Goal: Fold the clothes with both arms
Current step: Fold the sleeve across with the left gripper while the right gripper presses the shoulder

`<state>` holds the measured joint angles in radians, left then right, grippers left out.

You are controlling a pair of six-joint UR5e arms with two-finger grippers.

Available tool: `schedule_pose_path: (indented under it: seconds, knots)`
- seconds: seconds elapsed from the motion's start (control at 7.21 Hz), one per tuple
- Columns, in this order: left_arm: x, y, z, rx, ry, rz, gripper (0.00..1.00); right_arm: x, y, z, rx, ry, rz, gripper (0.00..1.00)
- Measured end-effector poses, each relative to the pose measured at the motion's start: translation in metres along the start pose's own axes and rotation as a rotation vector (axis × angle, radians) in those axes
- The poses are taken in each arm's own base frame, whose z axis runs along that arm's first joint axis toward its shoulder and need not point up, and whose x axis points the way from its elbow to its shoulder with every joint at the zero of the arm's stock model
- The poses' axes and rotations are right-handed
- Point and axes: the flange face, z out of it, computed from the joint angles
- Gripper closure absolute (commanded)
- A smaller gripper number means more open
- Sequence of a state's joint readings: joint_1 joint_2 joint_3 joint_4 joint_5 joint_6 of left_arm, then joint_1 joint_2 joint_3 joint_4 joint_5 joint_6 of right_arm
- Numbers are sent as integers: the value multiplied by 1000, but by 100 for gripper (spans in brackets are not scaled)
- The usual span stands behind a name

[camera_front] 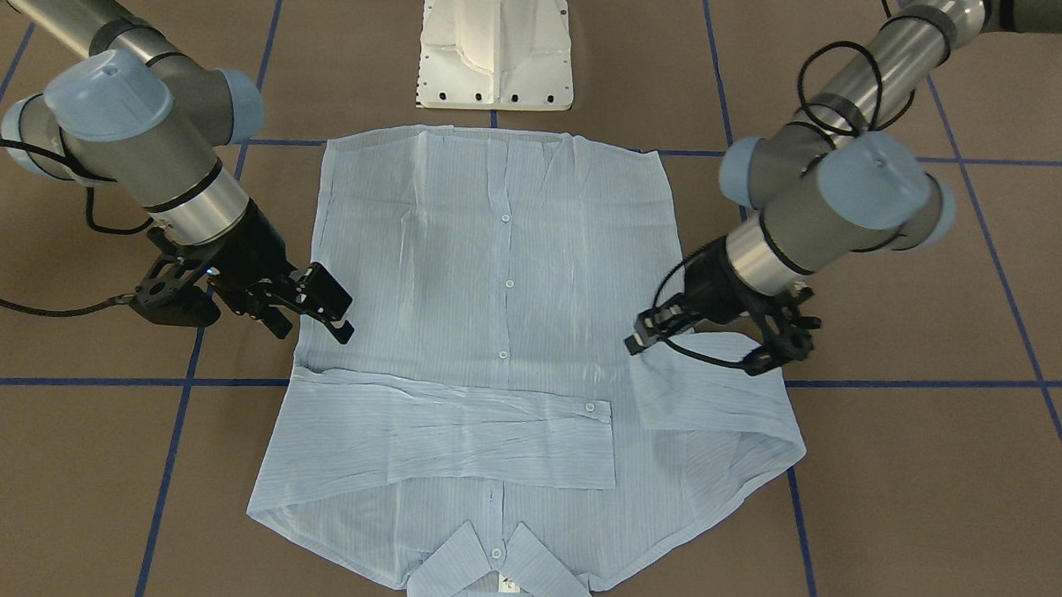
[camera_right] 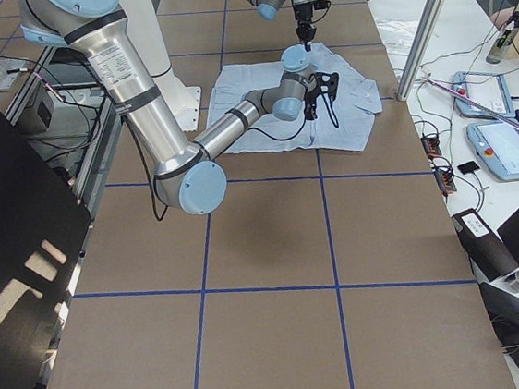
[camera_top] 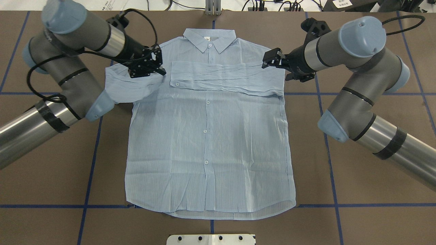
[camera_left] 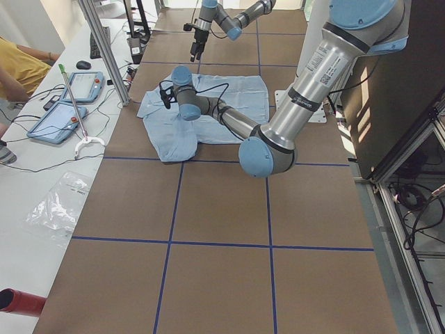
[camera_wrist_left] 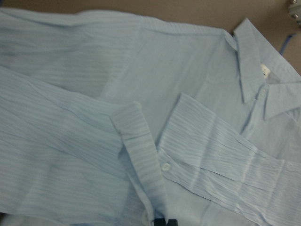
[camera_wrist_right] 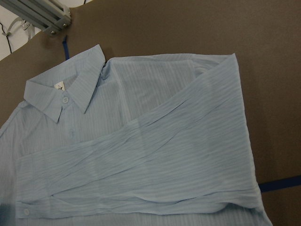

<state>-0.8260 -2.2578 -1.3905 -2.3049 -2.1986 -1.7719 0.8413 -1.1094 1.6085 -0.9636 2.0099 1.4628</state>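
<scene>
The light-blue striped shirt (camera_front: 497,244) (camera_top: 207,143) lies flat on the brown table, button side up, collar (camera_top: 209,39) away from the robot. One sleeve (camera_top: 224,76) (camera_wrist_right: 141,160) lies folded across the chest. My left gripper (camera_front: 635,342) (camera_top: 162,70) is shut on the cuff (camera_wrist_left: 141,155) of the other sleeve (camera_front: 713,389) and holds it raised over the shirt's side. My right gripper (camera_front: 332,309) (camera_top: 269,59) hangs open just over the opposite shoulder edge, holding nothing.
The white pedestal base (camera_front: 495,50) (camera_top: 211,239) stands at the hem end of the shirt. Blue tape lines (camera_top: 88,177) grid the table. A side bench with tablets (camera_left: 66,104) and a person's arm (camera_left: 17,66) lies beyond the collar end.
</scene>
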Motion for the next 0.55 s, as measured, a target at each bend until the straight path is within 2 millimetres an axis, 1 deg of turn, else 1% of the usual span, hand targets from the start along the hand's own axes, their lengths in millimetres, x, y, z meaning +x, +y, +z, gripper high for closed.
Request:
schedule_pose_path:
  seconds: [0.14,0.28,0.55]
  knots:
    - [36,32,19,15,24,-15,100,14,-8,-4,5,14,6,1]
    - [60,56,35,22,39,-19,100,24,-12,-7,9,23,9,1]
    - [91,93,61,37,61,-11,100,35,-13,-10,11,31,12,1]
